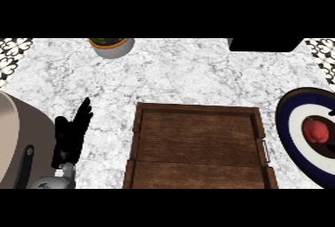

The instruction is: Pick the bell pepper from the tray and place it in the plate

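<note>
The red bell pepper (316, 130) lies on the plate (292, 137), a round dish with dark blue and white rings at the right edge of the view. The brown wooden tray (200, 147) sits in the middle of the counter with nothing in it. My left hand (71, 133) stands left of the tray with its fingers straight and pointing up, holding nothing. My right hand does not show anywhere.
A potted plant in a grey pot (112, 45) stands at the back of the marble counter. A dark object (265, 44) lies at the back right. A large beige pan with a black handle (18, 137) fills the lower left.
</note>
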Action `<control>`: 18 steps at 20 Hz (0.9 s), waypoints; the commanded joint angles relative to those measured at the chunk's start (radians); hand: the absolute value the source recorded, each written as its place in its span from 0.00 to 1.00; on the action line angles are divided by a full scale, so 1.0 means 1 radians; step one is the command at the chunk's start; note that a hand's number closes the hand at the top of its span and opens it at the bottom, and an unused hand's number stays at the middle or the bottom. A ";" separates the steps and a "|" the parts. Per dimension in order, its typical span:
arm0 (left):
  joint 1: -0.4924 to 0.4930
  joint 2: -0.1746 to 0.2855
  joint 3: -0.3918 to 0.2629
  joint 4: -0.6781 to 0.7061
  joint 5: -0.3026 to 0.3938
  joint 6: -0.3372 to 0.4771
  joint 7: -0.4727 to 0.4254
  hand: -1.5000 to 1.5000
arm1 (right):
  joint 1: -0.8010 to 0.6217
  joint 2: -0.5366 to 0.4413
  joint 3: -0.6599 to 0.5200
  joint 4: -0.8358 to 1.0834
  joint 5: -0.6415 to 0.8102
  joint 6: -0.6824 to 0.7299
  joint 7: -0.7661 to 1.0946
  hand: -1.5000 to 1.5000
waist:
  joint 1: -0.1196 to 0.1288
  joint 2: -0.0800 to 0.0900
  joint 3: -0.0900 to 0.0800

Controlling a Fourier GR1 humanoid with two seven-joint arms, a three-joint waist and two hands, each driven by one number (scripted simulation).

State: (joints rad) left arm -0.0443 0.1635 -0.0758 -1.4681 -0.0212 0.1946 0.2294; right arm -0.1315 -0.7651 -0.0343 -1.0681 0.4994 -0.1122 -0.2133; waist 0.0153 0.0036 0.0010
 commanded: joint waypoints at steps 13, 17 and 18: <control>0.037 -0.007 0.003 -0.031 -0.005 -0.007 0.019 0.50 | 0.008 0.046 -0.306 0.060 -0.529 0.395 -0.466 0.00 | -0.035 -0.010 0.000; 0.012 0.012 0.039 -0.006 0.009 -0.029 -0.008 0.50 | -0.004 -0.025 -0.362 0.222 -0.574 0.549 -0.543 0.00 | -0.018 -0.003 0.000; 0.009 -0.036 -0.014 -0.019 -0.032 0.011 0.024 0.50 | -0.072 -0.039 -0.357 0.322 -0.557 0.571 -0.579 0.00 | -0.008 -0.001 0.001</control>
State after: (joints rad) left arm -0.0323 0.1542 -0.0635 -1.4783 -0.0306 0.1898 0.2358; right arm -0.1715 -0.7606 -0.3477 -0.8805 -0.0156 0.3440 -0.7077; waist -0.0035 -0.0008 0.0011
